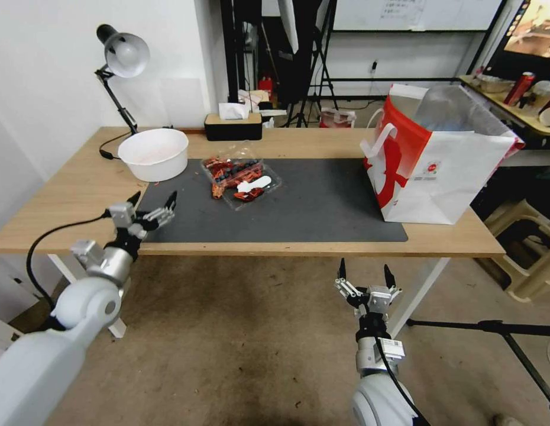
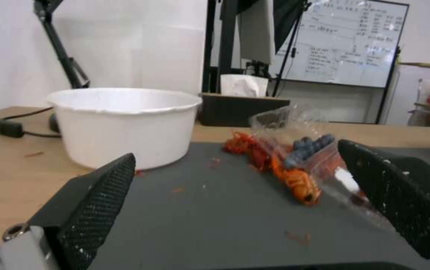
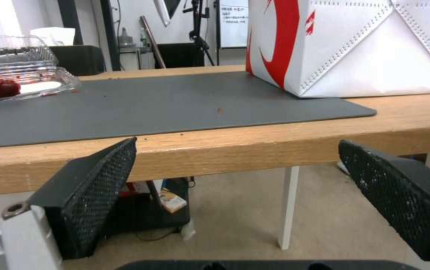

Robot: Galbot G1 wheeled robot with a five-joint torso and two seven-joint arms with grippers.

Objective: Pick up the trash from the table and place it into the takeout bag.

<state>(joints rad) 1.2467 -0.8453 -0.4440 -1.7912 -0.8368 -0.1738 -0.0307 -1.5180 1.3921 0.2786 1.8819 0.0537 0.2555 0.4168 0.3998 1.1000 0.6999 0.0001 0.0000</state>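
Head view: left gripper [image 1: 151,203] spread, at the mat's near left corner on the table [image 1: 68,195]; right gripper [image 1: 364,275] spread, below the table edge. 2 items remain: white bowl [image 1: 154,153], clear tray [image 1: 241,177]. Takeout bag [image 1: 440,165] stands upright at the right, liner inside.

Left wrist view: tray holds red scraps, blue bits; tilting it risks spills.

Right wrist view: bag base rests partly on the mat.

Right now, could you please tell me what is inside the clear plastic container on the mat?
The clear plastic container holds red-orange food scraps, some dark blue round pieces and a small white item. Anything under the scraps is covered. Both tools are clear of it.
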